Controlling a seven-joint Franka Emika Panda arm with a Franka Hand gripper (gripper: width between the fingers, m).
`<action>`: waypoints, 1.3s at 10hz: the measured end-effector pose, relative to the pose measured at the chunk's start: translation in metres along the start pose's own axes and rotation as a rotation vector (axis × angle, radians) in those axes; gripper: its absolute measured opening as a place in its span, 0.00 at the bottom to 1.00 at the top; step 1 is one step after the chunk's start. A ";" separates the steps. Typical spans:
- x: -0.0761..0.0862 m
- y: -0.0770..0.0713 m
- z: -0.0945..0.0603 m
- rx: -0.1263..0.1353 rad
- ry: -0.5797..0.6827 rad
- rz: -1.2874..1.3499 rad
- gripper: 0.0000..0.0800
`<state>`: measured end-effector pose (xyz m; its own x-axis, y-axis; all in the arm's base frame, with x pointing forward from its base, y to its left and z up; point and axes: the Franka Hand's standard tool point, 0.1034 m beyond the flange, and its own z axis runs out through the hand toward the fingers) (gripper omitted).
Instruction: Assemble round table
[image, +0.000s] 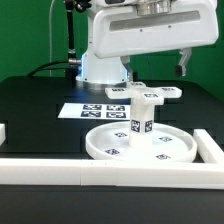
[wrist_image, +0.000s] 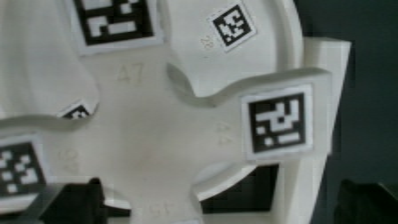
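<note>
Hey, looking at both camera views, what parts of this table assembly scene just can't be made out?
- White lobed cross-shaped base: fills the wrist view, its outline cut off by the edges.
- Joint between short white cylindrical leg and large white round disc: too small to tell how it seats.
- Tag patterns in the exterior view: too small to read.

Matt white plastic disc (image: 140, 146), smooth white plastic leg (image: 142, 113), lobed plastic base (wrist_image: 169, 110), matt black table (image: 40, 100)
</note>
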<state>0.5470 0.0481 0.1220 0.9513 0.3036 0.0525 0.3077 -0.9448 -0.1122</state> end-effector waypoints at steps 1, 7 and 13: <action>0.000 0.000 0.002 -0.009 -0.019 -0.100 0.81; -0.007 0.004 0.006 -0.041 -0.085 -0.553 0.81; -0.007 0.010 0.011 -0.051 -0.108 -0.648 0.81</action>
<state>0.5437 0.0384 0.1098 0.5709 0.8210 -0.0066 0.8201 -0.5706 -0.0437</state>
